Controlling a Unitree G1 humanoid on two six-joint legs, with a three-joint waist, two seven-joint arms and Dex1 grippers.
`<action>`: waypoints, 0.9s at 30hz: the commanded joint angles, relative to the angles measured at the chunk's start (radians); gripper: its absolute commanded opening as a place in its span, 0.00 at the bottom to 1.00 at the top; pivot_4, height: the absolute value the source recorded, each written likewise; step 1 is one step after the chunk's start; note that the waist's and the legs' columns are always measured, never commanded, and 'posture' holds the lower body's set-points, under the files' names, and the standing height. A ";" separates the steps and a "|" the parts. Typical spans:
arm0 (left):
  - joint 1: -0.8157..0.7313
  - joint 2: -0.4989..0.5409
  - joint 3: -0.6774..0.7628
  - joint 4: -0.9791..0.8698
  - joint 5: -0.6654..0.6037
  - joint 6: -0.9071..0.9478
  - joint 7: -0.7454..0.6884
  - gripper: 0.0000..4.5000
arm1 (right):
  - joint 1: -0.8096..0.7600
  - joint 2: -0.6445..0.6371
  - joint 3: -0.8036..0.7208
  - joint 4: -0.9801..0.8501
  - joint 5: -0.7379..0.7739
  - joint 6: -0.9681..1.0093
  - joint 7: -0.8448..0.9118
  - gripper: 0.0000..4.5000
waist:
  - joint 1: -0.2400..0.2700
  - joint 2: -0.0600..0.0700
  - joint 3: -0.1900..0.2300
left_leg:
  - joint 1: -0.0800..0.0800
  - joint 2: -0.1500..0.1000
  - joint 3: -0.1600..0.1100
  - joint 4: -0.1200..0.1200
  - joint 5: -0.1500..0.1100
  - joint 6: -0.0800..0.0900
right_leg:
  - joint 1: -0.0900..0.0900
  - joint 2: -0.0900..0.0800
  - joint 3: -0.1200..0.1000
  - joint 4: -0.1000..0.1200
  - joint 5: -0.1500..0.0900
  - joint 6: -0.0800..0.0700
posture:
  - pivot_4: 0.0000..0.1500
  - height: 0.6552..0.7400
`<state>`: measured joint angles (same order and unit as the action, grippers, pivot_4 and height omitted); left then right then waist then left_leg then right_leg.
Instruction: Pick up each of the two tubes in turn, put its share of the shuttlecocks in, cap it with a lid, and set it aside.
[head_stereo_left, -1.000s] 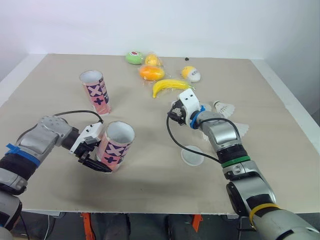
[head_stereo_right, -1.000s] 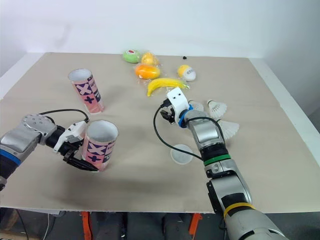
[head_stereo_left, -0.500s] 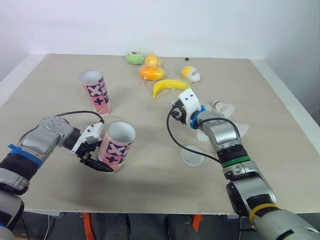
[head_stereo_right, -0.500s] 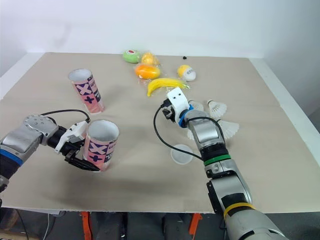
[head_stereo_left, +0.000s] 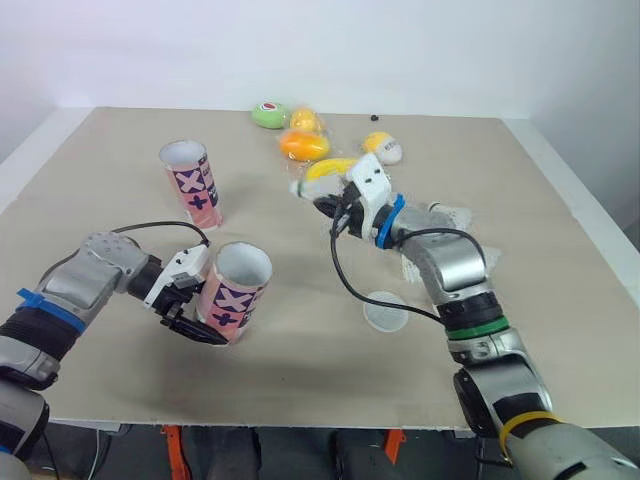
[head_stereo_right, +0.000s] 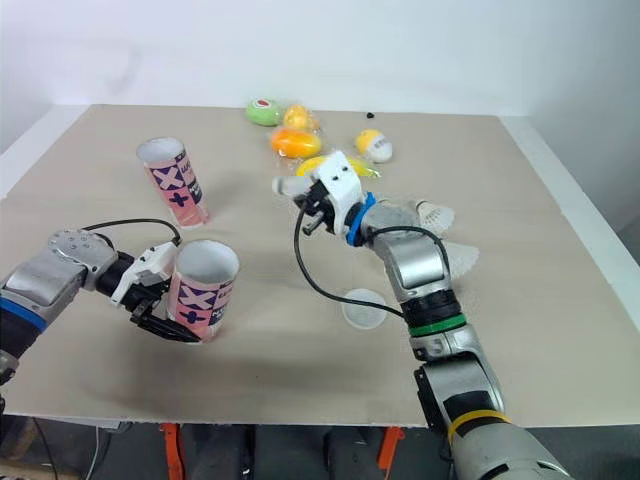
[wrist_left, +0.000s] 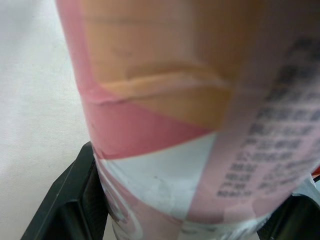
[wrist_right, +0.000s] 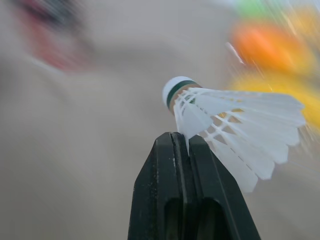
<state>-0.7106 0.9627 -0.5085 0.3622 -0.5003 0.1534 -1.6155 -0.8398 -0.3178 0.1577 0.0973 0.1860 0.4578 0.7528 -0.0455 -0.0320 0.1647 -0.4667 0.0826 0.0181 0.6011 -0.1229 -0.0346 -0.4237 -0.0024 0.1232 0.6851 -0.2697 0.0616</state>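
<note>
A pink patterned tube (head_stereo_left: 234, 290) stands tilted at the near left, its open mouth up, with my left gripper (head_stereo_left: 196, 305) closed around its lower part; in the left wrist view the tube (wrist_left: 190, 125) sits between the black fingers (wrist_left: 70, 205). My right gripper (head_stereo_left: 322, 203) is shut on the skirt of a white shuttlecock (head_stereo_left: 303, 187), held above the table near the banana; the shuttlecock (wrist_right: 225, 125) juts from the fingertips. A second pink tube (head_stereo_left: 192, 182) stands upright at the far left. A clear lid (head_stereo_left: 385, 311) lies flat near the right forearm. More shuttlecocks (head_stereo_left: 455, 215) lie at the right.
A banana (head_stereo_left: 335, 167), two orange fruits (head_stereo_left: 303, 145), a green fruit (head_stereo_left: 268, 115) and a yellow-white egg shape (head_stereo_left: 382, 148) lie at the table's far middle. The table's right edge (head_stereo_left: 580, 215) runs well clear of the shuttlecocks.
My right gripper has shut on a shuttlecock and carried it up and leftward, away from the pile. The left gripper and its tube have stayed put.
</note>
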 joint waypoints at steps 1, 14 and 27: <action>0.000 0.002 0.024 -0.011 0.003 -0.001 0.001 0.73 | 0.004 -0.118 0.002 -0.283 0.155 0.017 0.246 0.00 | 0.002 0.000 0.000 | 0.000 0.000 0.000 0.000 0.000 0.000 | 0.000 0.000 0.000 0.000 0.000 0.000 | 1.00 0.91; -0.018 -0.014 0.014 0.015 0.012 -0.015 0.001 0.73 | -0.162 -0.263 0.191 -0.324 0.110 -0.003 0.484 0.00 | -0.001 0.001 0.001 | 0.001 0.002 0.000 0.002 0.000 0.000 | 0.000 0.000 -0.002 0.000 -0.003 -0.002 | 1.00 0.91; -0.035 -0.014 -0.003 0.031 0.015 -0.026 0.001 0.73 | -0.222 -0.254 0.123 -0.330 0.260 0.172 0.582 0.94 | 0.002 0.001 0.001 | 0.001 0.001 -0.001 0.001 0.000 -0.001 | 0.000 0.000 -0.004 0.001 0.000 -0.002 | 1.00 0.91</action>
<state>-0.7248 0.9410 -0.5110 0.3864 -0.4896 0.1350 -1.6161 -1.0540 -0.5568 0.3585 -0.1783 0.3781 0.5735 1.3329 -0.0439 -0.0307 0.1656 -0.4660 0.0839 0.0171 0.6025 -0.1224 -0.0352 -0.4236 -0.0028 0.1195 0.6857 -0.2691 0.0590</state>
